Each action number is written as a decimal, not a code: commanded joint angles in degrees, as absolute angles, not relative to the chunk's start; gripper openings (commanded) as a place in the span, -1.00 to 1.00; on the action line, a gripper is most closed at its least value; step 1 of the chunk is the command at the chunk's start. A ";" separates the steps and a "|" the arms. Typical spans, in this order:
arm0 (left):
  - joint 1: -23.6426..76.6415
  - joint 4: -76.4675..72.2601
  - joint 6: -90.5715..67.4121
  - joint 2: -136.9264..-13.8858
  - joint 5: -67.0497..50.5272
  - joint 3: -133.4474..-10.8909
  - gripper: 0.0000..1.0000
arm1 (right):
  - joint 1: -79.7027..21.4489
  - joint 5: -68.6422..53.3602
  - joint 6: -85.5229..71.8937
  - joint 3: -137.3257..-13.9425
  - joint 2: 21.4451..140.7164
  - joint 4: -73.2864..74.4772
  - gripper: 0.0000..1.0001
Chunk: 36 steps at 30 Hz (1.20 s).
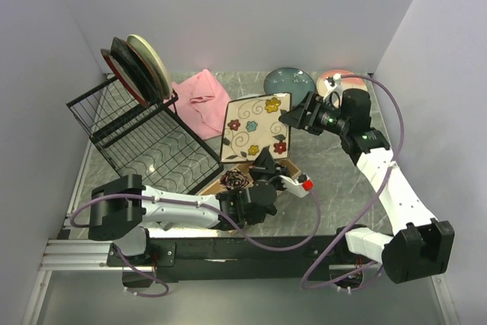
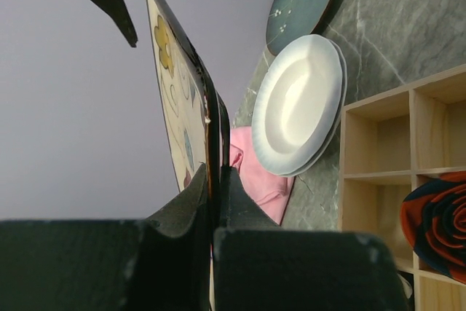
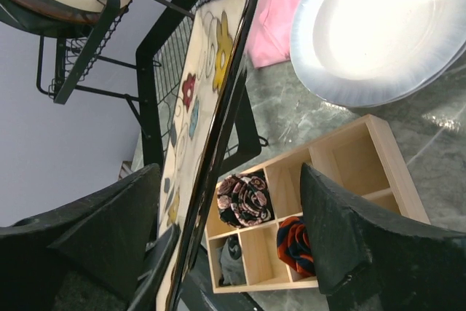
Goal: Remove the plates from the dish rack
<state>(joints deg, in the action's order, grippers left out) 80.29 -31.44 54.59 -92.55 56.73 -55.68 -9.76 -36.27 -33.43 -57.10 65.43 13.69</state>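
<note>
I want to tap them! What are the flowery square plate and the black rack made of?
The square floral plate looks like glazed ceramic: its dark rim shines. The dish rack seems to be black-coated metal wire: thin, stiff bars.

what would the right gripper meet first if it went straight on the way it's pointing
Most likely the square floral plate, held by the left gripper: its edge lies between the open fingers of the right gripper. Depth is unclear.
</note>
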 commanded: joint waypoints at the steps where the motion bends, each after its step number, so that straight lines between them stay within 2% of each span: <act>1: 81.65 -42.79 60.55 -91.67 59.06 -56.95 -0.99 | -10.72 -36.03 -34.63 -58.18 66.79 10.11 0.58; 5: 82.09 -45.70 62.49 -92.72 59.33 -56.34 -0.99 | -12.65 -34.28 -34.01 -57.48 67.41 10.46 0.45; 8: 82.09 -45.61 62.05 -93.78 59.32 -56.42 -0.99 | -12.83 -34.28 -34.63 -55.55 67.59 9.23 0.15; 9: 82.09 -46.31 62.49 -94.21 59.59 -56.34 -0.99 | -12.83 -34.19 -34.98 -55.11 67.59 8.18 -0.07; 11: 82.09 -48.33 64.24 -95.36 60.11 -56.08 -0.99 | -12.92 -33.58 -35.07 -54.32 67.50 7.82 -0.28; 12: 82.09 -48.51 64.77 -95.54 60.12 -55.99 -0.99 | -12.92 -33.57 -35.07 -54.23 67.76 7.74 -0.45; 18: 82.09 -47.03 63.55 -95.19 60.73 -56.42 -0.98 | -12.92 -35.51 -36.91 -53.44 66.98 5.98 -1.00; 25: 82.00 -43.16 57.48 -94.65 59.94 -56.60 -0.98 | -12.83 -38.14 -44.64 -46.24 61.88 -5.70 -1.00; 28: 82.00 -43.86 56.87 -95.71 60.12 -57.13 -0.71 | -12.75 -39.19 -48.24 -44.48 60.91 -9.66 -1.00; 29: 82.00 -42.99 56.26 -95.89 59.77 -57.30 -0.49 | -12.83 -39.55 -50.08 -43.95 60.65 -12.10 -1.00; 32: 82.00 -40.96 52.48 -96.85 58.63 -58.27 -0.15 | -12.83 -40.78 -52.99 -42.28 60.12 -14.93 -1.00; 36: 82.00 -44.99 51.86 -97.73 59.24 -57.48 0.18 | -12.83 -39.47 -54.05 -40.78 58.80 -16.96 -1.00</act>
<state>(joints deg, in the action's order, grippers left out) 82.39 -36.88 55.27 -98.30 58.35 -55.24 -12.38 -35.79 -50.19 -40.45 62.92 -4.73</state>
